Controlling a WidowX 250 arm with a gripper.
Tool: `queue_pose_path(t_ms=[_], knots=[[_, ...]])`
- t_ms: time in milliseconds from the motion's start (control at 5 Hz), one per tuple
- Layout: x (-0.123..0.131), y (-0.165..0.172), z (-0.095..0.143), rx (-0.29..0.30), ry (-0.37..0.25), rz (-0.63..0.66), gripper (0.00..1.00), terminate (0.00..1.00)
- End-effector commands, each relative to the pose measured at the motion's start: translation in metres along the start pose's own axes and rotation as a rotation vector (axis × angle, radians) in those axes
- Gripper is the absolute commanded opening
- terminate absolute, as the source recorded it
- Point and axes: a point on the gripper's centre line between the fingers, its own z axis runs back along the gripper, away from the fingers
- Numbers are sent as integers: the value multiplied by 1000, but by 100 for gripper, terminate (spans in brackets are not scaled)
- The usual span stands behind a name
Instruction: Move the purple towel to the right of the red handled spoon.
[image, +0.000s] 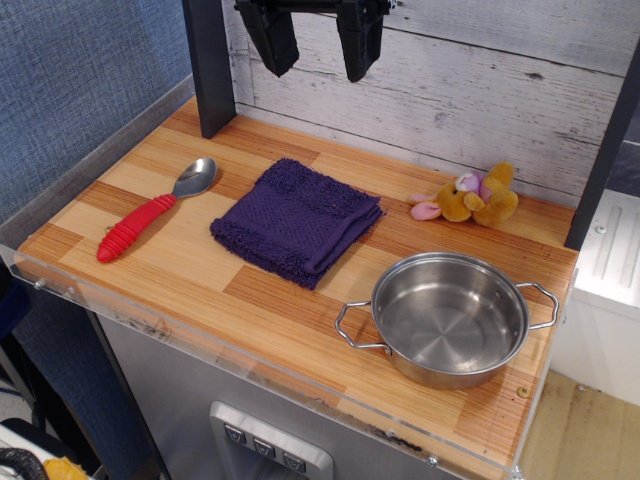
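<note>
A: Run me through what's on the worktop.

B: Item one, the red handled spoon: near the left end, silver bowl pointing far and right, ribbed handle running toward the near left corner. Item two, the purple towel: folded, roughly square, lying flat about mid-worktop, just to the right of the spoon but not touching it. Item three, a steel pot with two handles, empty, near the right front corner. Item four, a small plush toy, tan and pink, far right against the plank wall.

A: And the hand?

B: The hand hangs high at the far side, above the towel's far edge, its two black fingers spread apart with nothing between them. It touches nothing.

A: So which step is this?

B: Hard to call. The towel lies already on the spoon's right, so I'd judge this to be either the very start, with the cloth meant to go somewhere clearer, or the close, with the hand lifted away. The picture alone doesn't settle it.

A: If there's more to do?

B: Then the hand must come down over the towel, pinch a fold of the cloth, lift it and set it down flat right of the spoon, clear of the pot's rim.
</note>
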Motion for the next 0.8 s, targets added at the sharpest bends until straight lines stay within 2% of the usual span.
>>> queue_pose_path(t_ms=[0,200,400,600], knots=[[0,0,0,0,0,0,100,0],[2,12,-5,31,0,22,100,0],[9,16,-17,11,-18,62,100,0],[11,17,-29,33,-28,32,100,0]])
